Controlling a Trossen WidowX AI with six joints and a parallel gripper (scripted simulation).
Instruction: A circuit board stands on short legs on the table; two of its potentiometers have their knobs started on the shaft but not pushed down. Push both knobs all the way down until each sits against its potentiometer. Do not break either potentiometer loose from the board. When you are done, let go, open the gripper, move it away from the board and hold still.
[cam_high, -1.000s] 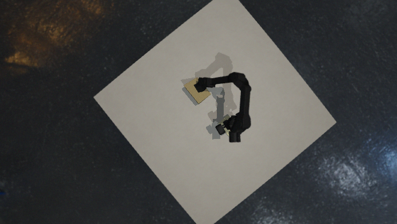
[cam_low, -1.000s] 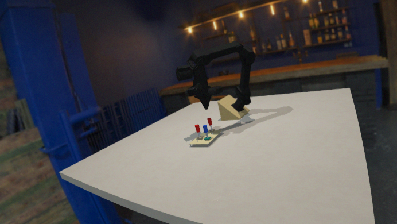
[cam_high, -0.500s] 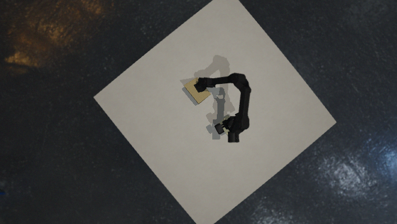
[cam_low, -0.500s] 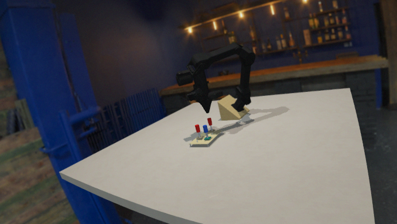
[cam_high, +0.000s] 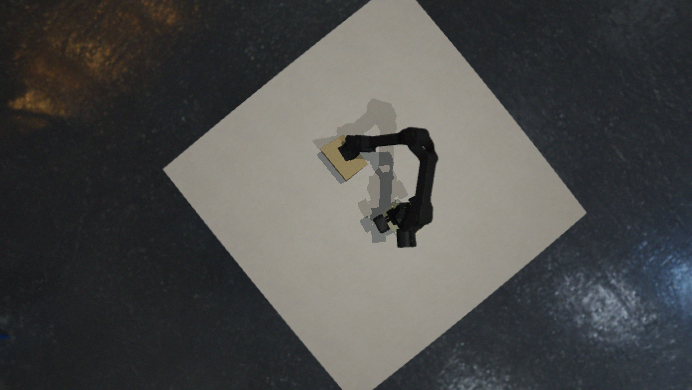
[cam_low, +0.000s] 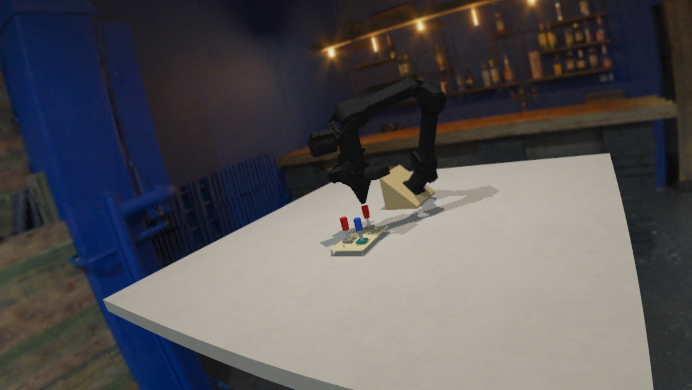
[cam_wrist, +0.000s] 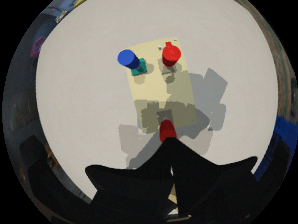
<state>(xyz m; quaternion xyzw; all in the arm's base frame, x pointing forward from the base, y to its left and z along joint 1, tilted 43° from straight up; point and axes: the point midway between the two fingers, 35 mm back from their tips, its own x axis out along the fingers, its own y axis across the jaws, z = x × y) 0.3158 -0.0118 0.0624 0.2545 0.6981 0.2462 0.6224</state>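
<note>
The pale yellow circuit board (cam_low: 348, 248) (cam_wrist: 152, 92) stands on short legs on the table. A red knob (cam_low: 366, 212) (cam_wrist: 168, 131) stands at the end of the board nearest the arm base. Another red knob (cam_low: 344, 223) (cam_wrist: 171, 55) and a blue knob (cam_low: 357, 224) (cam_wrist: 128, 59) stand at the other end, the blue one over a teal potentiometer (cam_low: 362, 241) (cam_wrist: 139, 67). In the exterior view all three knobs stand above the board with thin shafts showing under them. My gripper (cam_low: 363, 202) (cam_wrist: 170, 141) is shut and empty, its tips just above the red knob nearest the arm base; whether they touch it is unclear.
The arm base sits on a tan wedge block (cam_high: 346, 170) (cam_low: 396, 195) behind the board. The far red knob and the blue knob stand side by side, close to each other. In the top view the arm hides most of the board.
</note>
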